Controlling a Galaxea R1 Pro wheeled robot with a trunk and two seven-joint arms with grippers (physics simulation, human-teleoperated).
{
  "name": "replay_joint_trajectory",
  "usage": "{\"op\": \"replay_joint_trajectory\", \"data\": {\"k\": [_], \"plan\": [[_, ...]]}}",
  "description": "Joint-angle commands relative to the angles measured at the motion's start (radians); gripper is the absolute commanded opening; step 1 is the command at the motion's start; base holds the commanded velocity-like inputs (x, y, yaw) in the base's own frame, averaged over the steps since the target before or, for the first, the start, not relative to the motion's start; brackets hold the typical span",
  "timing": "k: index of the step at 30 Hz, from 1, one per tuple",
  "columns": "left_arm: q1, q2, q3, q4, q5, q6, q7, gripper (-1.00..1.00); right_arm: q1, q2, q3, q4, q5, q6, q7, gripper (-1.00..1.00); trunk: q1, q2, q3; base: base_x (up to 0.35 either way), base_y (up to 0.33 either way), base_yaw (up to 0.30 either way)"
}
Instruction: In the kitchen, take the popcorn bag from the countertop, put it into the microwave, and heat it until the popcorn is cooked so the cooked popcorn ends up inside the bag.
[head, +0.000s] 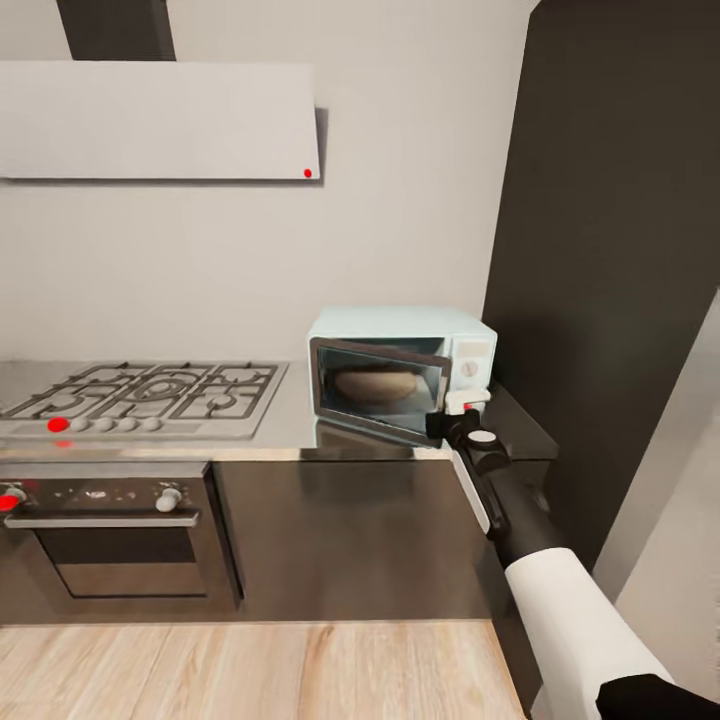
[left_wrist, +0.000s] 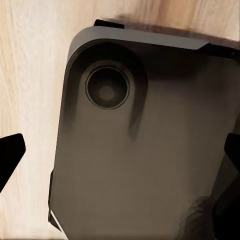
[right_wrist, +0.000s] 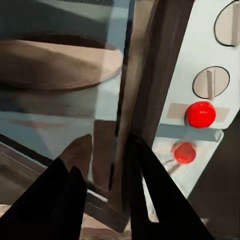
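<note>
Microwave (head: 400, 370) sits on the bench (head: 290, 425) at its right end, w/ the dark tall cabinet (head: 610, 250) just beside it. Its door is partly open. Turntable plate (head: 375, 385) is inside, seen thru the dark glass as a tan rounded shape on the oven floor; in the right wrist view it shows as a flat round disc behind the glass. Can't make out any popcorn bits.

Right arm reaches up from the lower right to the microwave's front, right gripper (head: 455, 412) at the door's right edge, next to the pale control panel (right_wrist: 210, 75). In the right wrist view the dark fingers (right_wrist: 145, 195) stand narrow, one each side of the door's dark edge strip; can't tell if they actually pinch it. Panel has two knobs and a red button (right_wrist: 200, 114), w/ a second red spot (right_wrist: 184, 152) below it.

Left gripper: the left wrist view shows dark fingertips (left_wrist: 10, 155) at the picture's sides, well apart, so it's wide, nothing betw. them; past them a dark grey robot part (left_wrist: 140, 150) over wood floor (left_wrist: 30, 75).

Gas hob (head: 150, 395) is at the bench's left end, black oven (head: 110, 535) under it, white hood (head: 160, 120) on the wall above.
</note>
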Motion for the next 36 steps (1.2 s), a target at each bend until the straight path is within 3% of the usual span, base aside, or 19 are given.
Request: {"op": "replay_joint_trajectory", "data": {"k": [1,7,8,12,17,25,26,30,31,36], "plan": [[0.0,0.0,0.0,-0.002,0.006,0.0,0.001,1.0,-0.001,0.0,-0.093,-0.001,0.032,0.009,-0.012,-1.0,-0.001,-0.001,-0.001,-0.254,0.0,0.0],[0.0,0.0,0.001,-0.002,0.006,0.0,0.001,1.0,-0.001,-0.001,-0.093,-0.001,0.032,0.009,-0.012,-1.0,-0.001,-0.001,-0.001,-0.247,0.0,0.0],[0.0,0.0,0.001,-0.002,0.007,0.0,0.0,1.0,-0.001,0.004,0.085,0.004,0.017,0.011,-0.006,-1.0,-0.001,-0.001,-0.001,0.0,0.0,0.0],[0.0,0.0,0.002,-0.002,0.008,0.0,0.0,1.0,-0.001,0.006,0.079,0.003,0.027,0.012,0.019,-1.0,-0.001,-0.001,-0.001,0.0,0.0,0.0],[0.0,0.0,0.002,-0.002,0.008,0.0,-0.001,1.0,-0.001,0.0,0.091,0.002,0.1,0.012,0.047,-1.0,-0.001,-0.001,-0.001,0.0,0.0,0.0],[0.0,0.0,0.002,-0.002,0.008,0.0,-0.001,1.0,-0.001,-0.001,0.091,0.001,0.153,0.012,0.07,-1.0,-0.001,-0.001,-0.001,0.0,0.0,0.0],[0.0,0.0,0.001,-0.002,0.008,0.0,-0.001,1.0,-0.001,-0.001,0.091,0.001,0.157,0.012,0.072,1.0,-0.001,-0.001,-0.001,0.0,0.0,0.0],[0.0,0.0,0.002,-0.002,0.008,0.0,-0.001,1.0,-0.001,-0.002,0.091,0.008,0.13,0.012,0.051,1.0,-0.001,-0.001,-0.001,0.0,0.0,0.0],[0.0,0.0,0.001,-0.002,0.008,0.0,-0.001,1.0,-0.001,-0.002,0.091,0.008,0.009,0.013,-0.011,1.0,-0.001,-0.001,-0.001,0.0,0.0,0.0],[0.0,0.0,0.002,-0.002,0.008,0.0,-0.001,1.0,-0.001,-0.003,0.091,0.008,0.009,0.016,-0.009,1.0,-0.001,-0.001,-0.001,0.0,0.0,0.0]]}}
